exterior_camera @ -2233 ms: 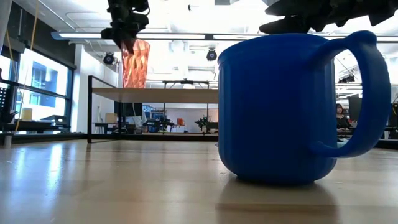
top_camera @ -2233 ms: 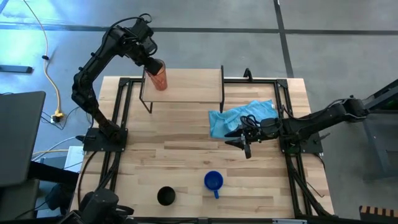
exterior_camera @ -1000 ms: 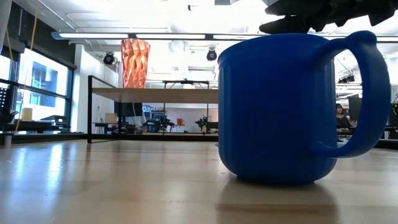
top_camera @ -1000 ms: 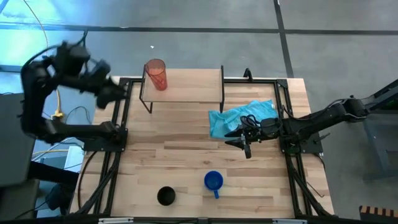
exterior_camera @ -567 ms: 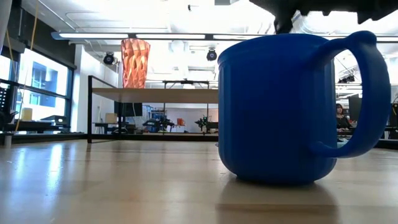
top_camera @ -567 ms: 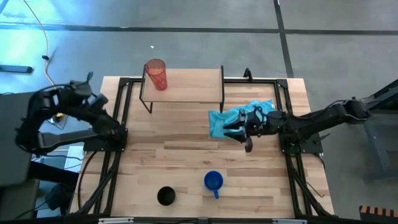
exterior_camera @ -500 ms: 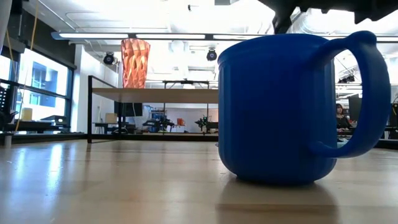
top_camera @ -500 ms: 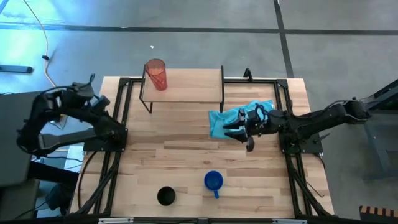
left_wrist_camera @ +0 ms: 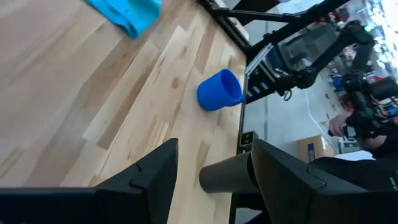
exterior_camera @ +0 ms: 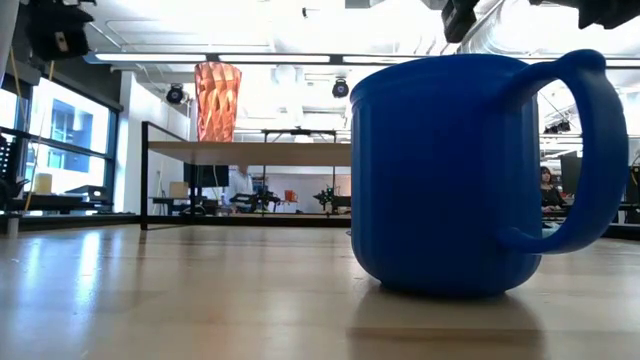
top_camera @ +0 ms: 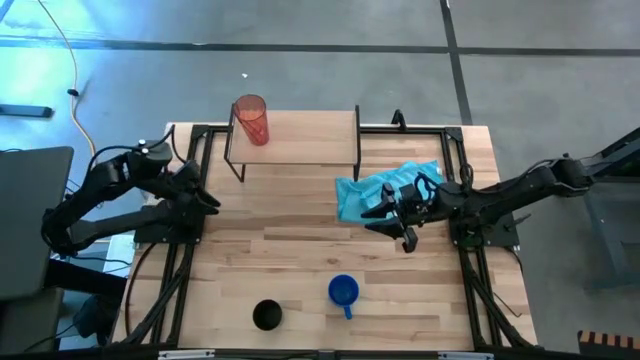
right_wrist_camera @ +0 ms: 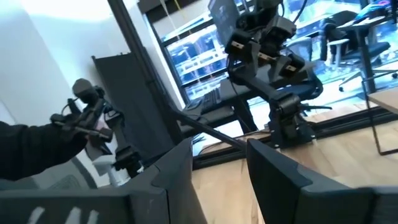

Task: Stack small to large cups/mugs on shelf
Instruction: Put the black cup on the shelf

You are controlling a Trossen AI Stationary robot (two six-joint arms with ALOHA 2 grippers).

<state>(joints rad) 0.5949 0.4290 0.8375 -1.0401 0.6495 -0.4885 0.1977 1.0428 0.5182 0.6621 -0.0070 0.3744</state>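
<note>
The orange-red tumbler (top_camera: 250, 120) (exterior_camera: 217, 98) stands upright on its base at the far-left corner of the shelf (top_camera: 300, 138) (exterior_camera: 250, 151). The blue mug (top_camera: 343, 291) (exterior_camera: 460, 170) (left_wrist_camera: 219, 90) stands on the tabletop, its handle pointing toward the near edge. The black cup (top_camera: 267, 315) (left_wrist_camera: 224, 176) stands left of the mug, by the near edge. My left gripper (top_camera: 205, 198) (left_wrist_camera: 214, 144) is open at the table's left edge, well away from all three vessels. My right gripper (top_camera: 390, 222) (right_wrist_camera: 219, 146) is open above the near edge of the light-blue cloth (top_camera: 385, 188).
The cloth lies crumpled right of the shelf, under my right arm. Black frame rails (top_camera: 195, 170) run along the table's left and right sides. Bare wood (top_camera: 290, 230) lies between the shelf and the two cups. A person (left_wrist_camera: 367, 118) shows beyond the table.
My left arm has swung from the tumbler at the shelf's left end toward the near side and slightly outward until its gripper is at the left edge. My right gripper has turned about its axis above the cloth. The tumbler has stayed on the shelf.
</note>
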